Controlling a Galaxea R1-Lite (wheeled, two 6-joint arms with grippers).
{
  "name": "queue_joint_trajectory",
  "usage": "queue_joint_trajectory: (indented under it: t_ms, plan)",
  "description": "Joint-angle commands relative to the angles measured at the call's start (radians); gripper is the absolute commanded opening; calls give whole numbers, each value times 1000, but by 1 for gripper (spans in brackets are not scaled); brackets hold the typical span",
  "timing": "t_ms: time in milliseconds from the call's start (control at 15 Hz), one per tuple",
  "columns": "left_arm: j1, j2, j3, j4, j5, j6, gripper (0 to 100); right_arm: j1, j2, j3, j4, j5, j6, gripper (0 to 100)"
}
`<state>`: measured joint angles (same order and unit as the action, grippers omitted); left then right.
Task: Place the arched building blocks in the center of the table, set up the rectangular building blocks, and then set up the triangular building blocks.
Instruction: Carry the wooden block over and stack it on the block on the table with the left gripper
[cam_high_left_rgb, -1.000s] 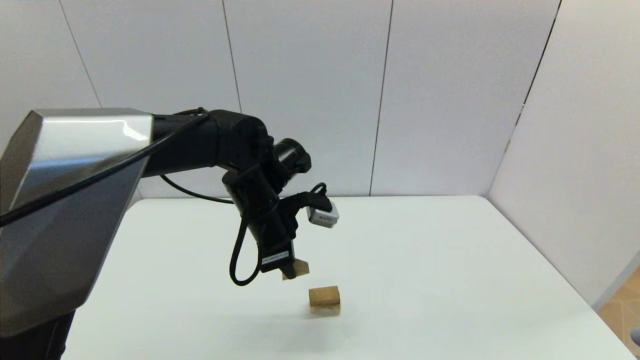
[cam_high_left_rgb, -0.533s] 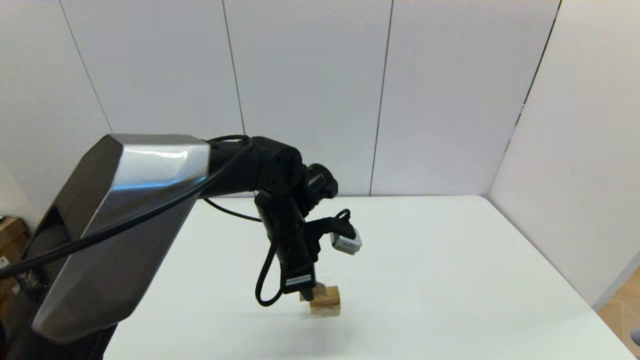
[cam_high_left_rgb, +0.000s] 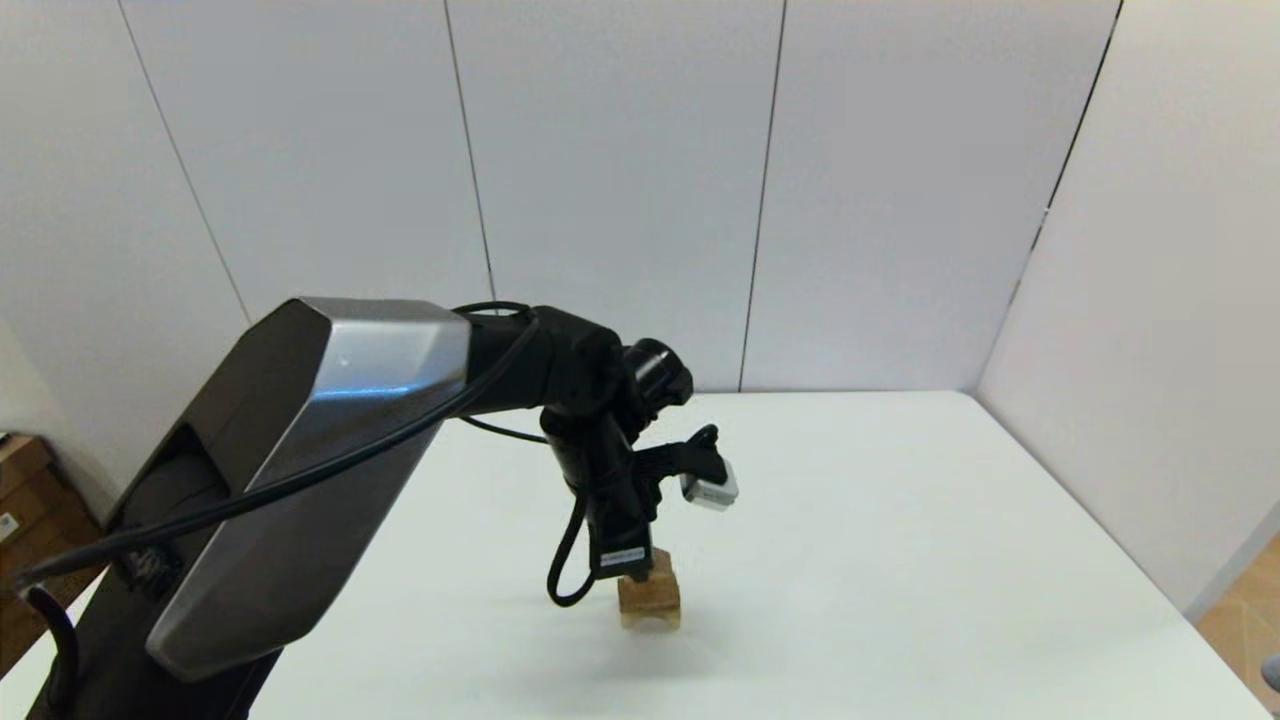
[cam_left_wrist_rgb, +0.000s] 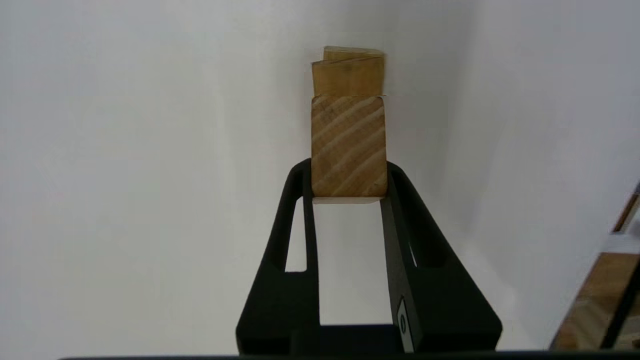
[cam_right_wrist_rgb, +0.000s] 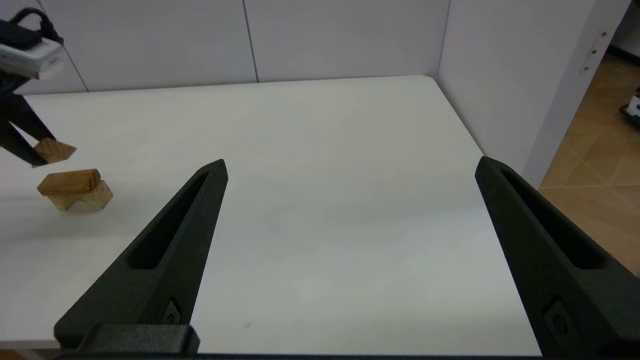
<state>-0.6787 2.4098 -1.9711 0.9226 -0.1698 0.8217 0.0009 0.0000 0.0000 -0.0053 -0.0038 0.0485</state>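
The left gripper (cam_high_left_rgb: 640, 572) held the triangular building block (cam_left_wrist_rgb: 349, 146) clamped between its two fingertips, just above the rectangular building block (cam_right_wrist_rgb: 69, 181), which lay on the arched building block (cam_right_wrist_rgb: 82, 199) near the middle of the table (cam_high_left_rgb: 900, 560). A second earlier, it hung higher and farther left. The right gripper (cam_right_wrist_rgb: 350, 175) stood wide apart, empty.

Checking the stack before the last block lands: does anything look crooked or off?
Yes, the rectangular block sits slightly twisted on the arched block. It still lies flat, and the left tool holds the triangular block just above them.
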Motion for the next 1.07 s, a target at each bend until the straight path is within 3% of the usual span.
queue_joint_trajectory:
  t_ms: [67, 1067]
  plan:
    - [-2, 19, 0, 7, 1, 17, 0, -1, 0, 0, -1, -1, 1, 100]
    - [-8, 31, 0, 16, 38, 14, 0, 1, 0, 0, -1, -1, 1, 100]
